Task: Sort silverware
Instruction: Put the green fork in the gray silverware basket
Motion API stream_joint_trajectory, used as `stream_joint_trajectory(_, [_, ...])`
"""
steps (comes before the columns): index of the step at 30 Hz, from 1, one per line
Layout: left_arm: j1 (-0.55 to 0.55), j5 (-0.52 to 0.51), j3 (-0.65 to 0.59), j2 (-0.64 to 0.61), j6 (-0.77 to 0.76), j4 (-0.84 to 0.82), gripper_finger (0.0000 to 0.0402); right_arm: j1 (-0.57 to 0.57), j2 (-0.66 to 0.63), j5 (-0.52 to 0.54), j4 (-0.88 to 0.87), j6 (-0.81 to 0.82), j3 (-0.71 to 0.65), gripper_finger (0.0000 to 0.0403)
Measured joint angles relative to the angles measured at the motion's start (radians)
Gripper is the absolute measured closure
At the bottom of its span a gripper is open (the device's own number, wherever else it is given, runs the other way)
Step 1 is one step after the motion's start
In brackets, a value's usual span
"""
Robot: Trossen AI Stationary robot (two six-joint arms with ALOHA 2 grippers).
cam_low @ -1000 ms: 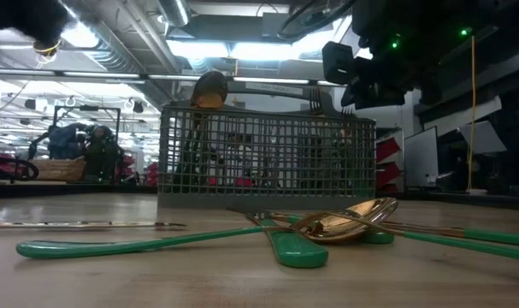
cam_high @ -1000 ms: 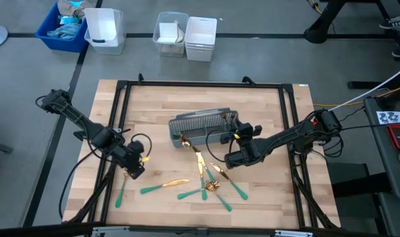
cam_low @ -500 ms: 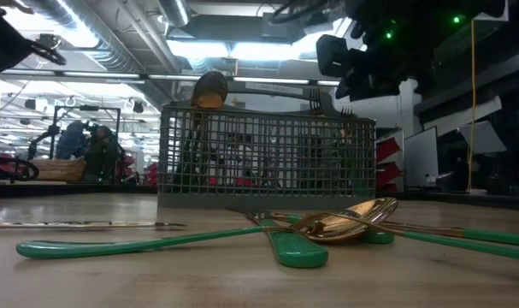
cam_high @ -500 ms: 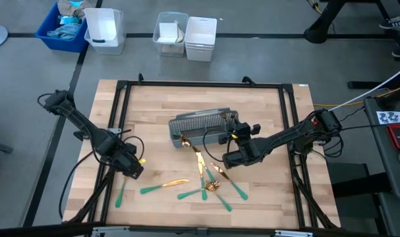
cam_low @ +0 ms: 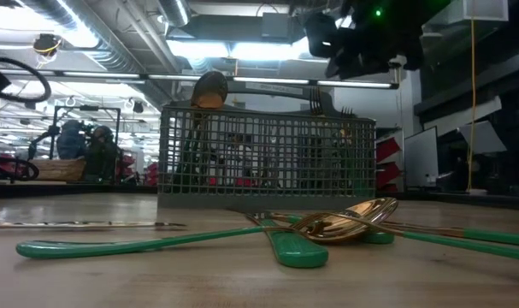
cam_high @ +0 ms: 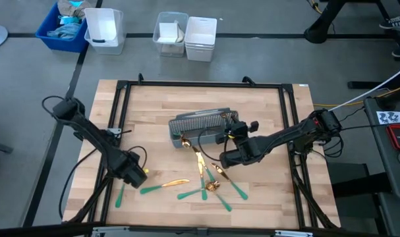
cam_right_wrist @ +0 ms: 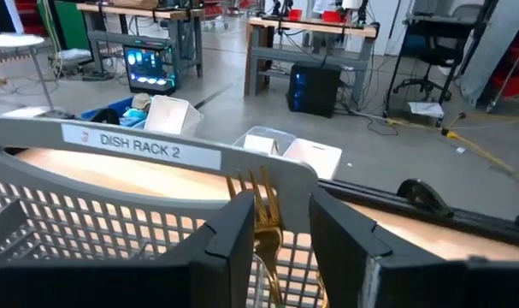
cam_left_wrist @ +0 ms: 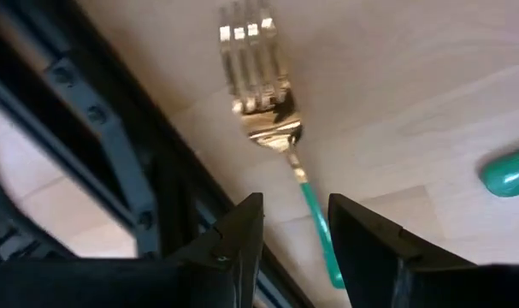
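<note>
Grey concrete floor [cam_high: 265, 46], blue bin [cam_high: 60, 33], 3 white bins, workbenches [cam_right_wrist: 315, 34] beyond

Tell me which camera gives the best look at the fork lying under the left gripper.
The left wrist view: the fork fills it, gold tines and teal handle lying flat beyond the open left gripper. The high view shows only its handle beside that gripper. The low and right wrist views do not clearly show it.

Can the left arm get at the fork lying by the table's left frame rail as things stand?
Probably yes. The left gripper is open, hanging right over the fork, with its handle running between the fingers. Nothing lies on the fork; the frame rail alongside is the only close obstacle.
</note>
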Motion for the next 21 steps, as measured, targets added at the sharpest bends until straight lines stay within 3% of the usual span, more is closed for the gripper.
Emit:
stream_joint_trajectory(11, [-0.002, 0.031, 0.0, 0.111, 0.028, 0.061, 0.0275, 0.0, 0.0, -0.003, 0.0, -0.122, 0.043, 0.0288])
stream_joint_trajectory(21, [-0.03, 0.03, -0.001, 0.15, -0.034, 0.069, 0.0275, 0.0, 0.0, -0.004, -0.006, -0.127, 0.043, 0.0288])
